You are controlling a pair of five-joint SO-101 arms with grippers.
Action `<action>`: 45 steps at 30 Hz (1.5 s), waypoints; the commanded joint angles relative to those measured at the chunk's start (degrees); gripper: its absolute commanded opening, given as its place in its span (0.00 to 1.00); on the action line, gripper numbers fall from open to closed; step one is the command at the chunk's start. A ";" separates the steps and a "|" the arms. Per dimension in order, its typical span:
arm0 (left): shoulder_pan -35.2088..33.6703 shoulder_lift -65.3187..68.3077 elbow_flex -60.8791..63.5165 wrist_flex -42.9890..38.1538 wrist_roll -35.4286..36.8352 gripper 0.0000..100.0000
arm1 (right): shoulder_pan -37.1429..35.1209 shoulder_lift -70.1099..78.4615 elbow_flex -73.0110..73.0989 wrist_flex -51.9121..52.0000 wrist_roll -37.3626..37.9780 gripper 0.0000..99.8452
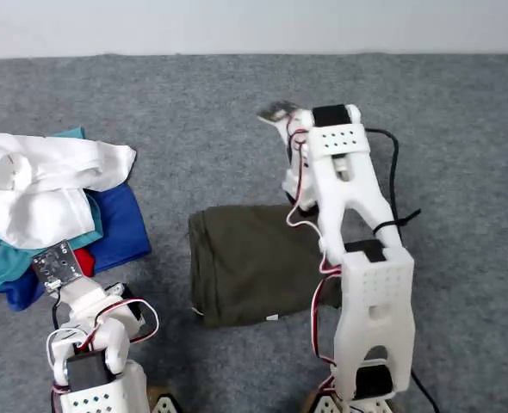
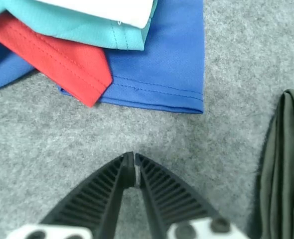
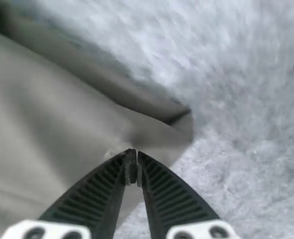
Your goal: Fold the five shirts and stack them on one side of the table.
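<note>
High view shows four shirts heaped at one side of the grey table [image 1: 194, 112]: a blue shirt [image 1: 120, 224] lowest, a red shirt [image 1: 83, 261] and a teal shirt [image 1: 0, 254] above it, and a white shirt [image 1: 47, 185] lying loose and rumpled on top. The olive shirt [image 1: 245, 262] lies apart from them near the middle, already folded into a neat rectangle. The left arm [image 1: 90, 344] sits tucked low beside the heap, while the right arm [image 1: 357, 215] stretches over the olive shirt's far corner. I judge the step in hand to be the last one: getting the fifth shirt onto the stack. Left wrist view has the left gripper [image 2: 135, 162] pinched together with nothing in it, over bare table just short of the blue shirt's hem, the olive shirt's folded edge off to one side. Right wrist view has the right gripper [image 3: 132, 159] closed too, its tips at the olive shirt's corner; whether a bit of cloth is caught between them I cannot tell. The next move likely calls for a firm pinch through all the layers at that edge, then a low slide or lift toward the heap so the fold does not open. No box or tray is in play; the heap itself holds the other four shirts, and its white top layer may want tidying.
</note>
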 commanded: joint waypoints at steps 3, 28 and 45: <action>0.18 -0.70 -0.22 0.26 0.53 0.02 | 7.69 0.13 -2.99 5.23 0.09 0.01; 0.35 -0.70 -0.22 0.26 0.53 0.02 | -1.54 -36.18 46.07 0.75 -12.84 0.31; 0.26 -0.70 -0.22 0.26 0.53 0.02 | -7.52 -25.63 59.78 -22.29 -15.82 0.30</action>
